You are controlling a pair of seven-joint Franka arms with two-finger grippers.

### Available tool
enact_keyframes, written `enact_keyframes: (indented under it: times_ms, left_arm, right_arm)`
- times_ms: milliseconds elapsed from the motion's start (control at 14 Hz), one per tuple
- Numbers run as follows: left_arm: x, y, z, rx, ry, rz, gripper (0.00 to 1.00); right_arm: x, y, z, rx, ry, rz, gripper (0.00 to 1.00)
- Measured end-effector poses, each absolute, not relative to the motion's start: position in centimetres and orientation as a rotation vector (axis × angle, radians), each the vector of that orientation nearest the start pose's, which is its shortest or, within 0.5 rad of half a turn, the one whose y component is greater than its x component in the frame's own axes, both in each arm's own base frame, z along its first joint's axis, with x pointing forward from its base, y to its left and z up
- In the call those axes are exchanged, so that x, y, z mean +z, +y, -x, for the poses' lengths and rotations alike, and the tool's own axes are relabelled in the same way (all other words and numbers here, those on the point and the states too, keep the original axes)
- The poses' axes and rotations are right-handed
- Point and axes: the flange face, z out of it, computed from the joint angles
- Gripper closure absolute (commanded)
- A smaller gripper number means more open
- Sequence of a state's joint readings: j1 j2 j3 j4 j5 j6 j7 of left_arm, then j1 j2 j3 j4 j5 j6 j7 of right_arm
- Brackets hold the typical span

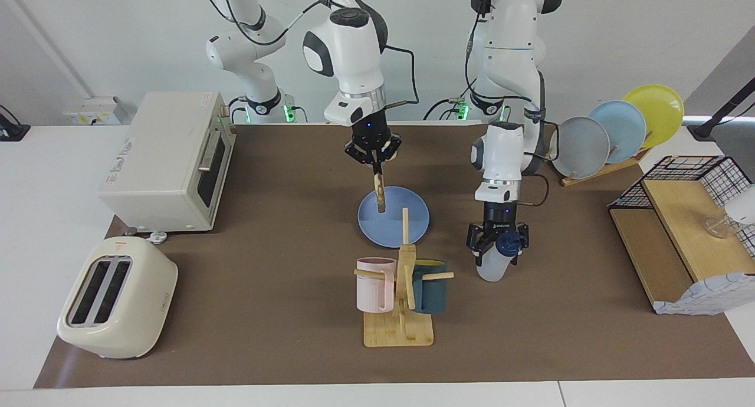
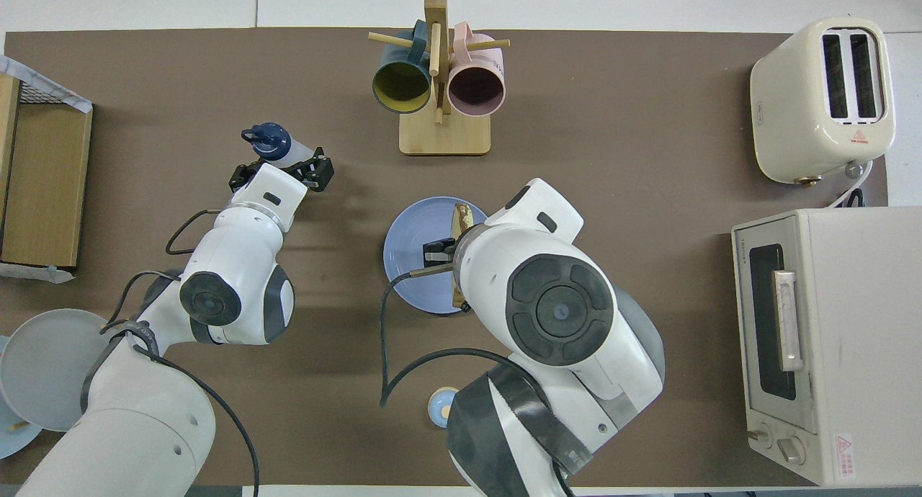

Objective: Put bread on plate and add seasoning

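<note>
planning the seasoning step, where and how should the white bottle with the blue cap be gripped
Probably around the body just under the cap, coming in at a slant from above. The bottle stands upright on the table beside the mug rack, toward the left arm's end, and tapers upward, so the neck is the narrowest part. The left end effector already sits over it there, open around the neck.
</note>
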State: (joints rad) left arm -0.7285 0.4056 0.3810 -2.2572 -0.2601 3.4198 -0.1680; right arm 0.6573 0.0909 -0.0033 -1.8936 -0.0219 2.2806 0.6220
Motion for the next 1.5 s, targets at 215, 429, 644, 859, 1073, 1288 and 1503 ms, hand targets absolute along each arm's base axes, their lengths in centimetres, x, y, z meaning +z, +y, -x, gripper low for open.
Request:
enact_keyframes:
  times_ms: [215, 429, 644, 859, 1073, 1288, 1503]
  left_arm:
    - [29.0, -18.2, -55.9, -1.269, -0.017, 2.991, 0.96]
    - [29.4, -18.2, -55.9, -1.323, -0.017, 2.972, 1.0]
    - [29.6, -18.0, -56.0, -1.335, -0.023, 2.967, 1.0]
    - [29.8, -17.5, -56.2, -1.353, -0.037, 2.954, 1.0]
    - [30.6, -16.9, -56.7, -1.377, -0.056, 2.942, 1.0]
    - [31.8, -16.3, -57.6, -1.355, -0.06, 2.949, 1.0]
    - [33.9, -15.6, -58.5, -1.306, 0.08, 2.933, 1.0]
  right_arm:
    - [46.9, 39.0, -48.2, -0.382, -0.044, 2.936, 1.0]
    - [46.5, 39.0, -48.8, -0.44, -0.036, 2.895, 1.0]
    - [45.4, 39.1, -49.1, -0.45, -0.034, 2.888, 1.0]
    - [45.0, 39.1, -49.1, -0.467, -0.033, 2.875, 1.0]
    - [43.3, 38.4, -48.9, -0.471, -0.024, 2.872, 1.0]
    - [40.5, 37.5, -47.7, -0.5, -0.019, 2.846, 1.0]
    - [39.9, 36.8, -47.0, -0.492, 0.0, 2.849, 1.0]
